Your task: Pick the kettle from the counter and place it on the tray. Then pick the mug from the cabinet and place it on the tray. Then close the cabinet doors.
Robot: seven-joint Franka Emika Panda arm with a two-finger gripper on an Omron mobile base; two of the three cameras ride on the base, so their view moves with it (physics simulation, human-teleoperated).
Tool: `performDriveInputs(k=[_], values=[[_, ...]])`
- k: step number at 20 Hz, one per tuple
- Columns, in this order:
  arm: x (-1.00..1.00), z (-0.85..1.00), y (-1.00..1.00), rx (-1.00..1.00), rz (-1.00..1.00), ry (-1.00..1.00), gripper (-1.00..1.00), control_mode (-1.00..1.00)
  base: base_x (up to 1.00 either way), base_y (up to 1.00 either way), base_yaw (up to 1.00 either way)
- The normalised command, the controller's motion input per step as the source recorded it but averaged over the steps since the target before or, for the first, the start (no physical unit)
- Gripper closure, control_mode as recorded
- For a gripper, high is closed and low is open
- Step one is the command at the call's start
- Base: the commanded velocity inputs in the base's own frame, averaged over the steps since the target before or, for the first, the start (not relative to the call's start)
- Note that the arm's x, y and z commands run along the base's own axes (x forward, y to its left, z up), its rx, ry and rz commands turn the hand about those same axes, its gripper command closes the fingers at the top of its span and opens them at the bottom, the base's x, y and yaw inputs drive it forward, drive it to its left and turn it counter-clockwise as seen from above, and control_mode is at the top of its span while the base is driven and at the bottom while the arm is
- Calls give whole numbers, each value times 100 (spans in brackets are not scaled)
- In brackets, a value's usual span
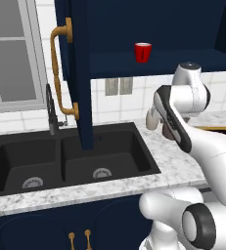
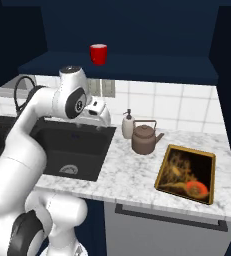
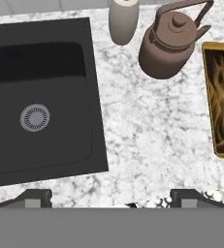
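The tool (image 3: pixel 111 193) hangs above the marble surface (image 3: pixel 142 131) at the right edge of the black sink (image 3: pixel 40 97); its two fingertips (image 3: pixel 36 196) stand wide apart with nothing between them, so it holds no item. The kettle (image 2: pixel 144 139) stands upright on the surface, between the white soap bottle (image 2: pixel 128 125) on its left and the tray (image 2: pixel 186 173) on its right. In the hand view the kettle (image 3: pixel 169 46) lies ahead of the tool and off to the right, apart from both fingertips, with its arched handle up and the soap bottle (image 3: pixel 123 19) just beside it. The tray (image 3: pixel 222 97) lies flat on the surface near the kettle, not touching it. The red mug (image 2: pixel 98 53) stands upright on the inner shelf of the wall cabinet (image 2: pixel 122 67), above the sink and well apart from the tool. A cabinet door (image 1: pixel 80 73) stands open, its brass bar handle (image 1: pixel 58 73) facing the window (image 1: pixel 11 53).
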Motion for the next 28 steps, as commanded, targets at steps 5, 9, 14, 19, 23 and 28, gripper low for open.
performDriveInputs(k=[5, 9, 14, 19, 23, 28], values=[[52, -22, -91, -1, -42, 2, -100, -100, 0, 0, 0], [80, -11, -54, 2, -50, 1, -100, -100, 0, 0, 0], [49, -14, -38, 16, -51, -8, -100, -100, 0, 0, 0], [6, -7, -3, 2, -3, -1, -100, -100, 0, 0, 0], [55, -34, -13, 0, -6, -18, -100, -100, 0, 0, 0], [65, -36, -7, 0, -6, -36, -100, -100, 0, 0, 0]])
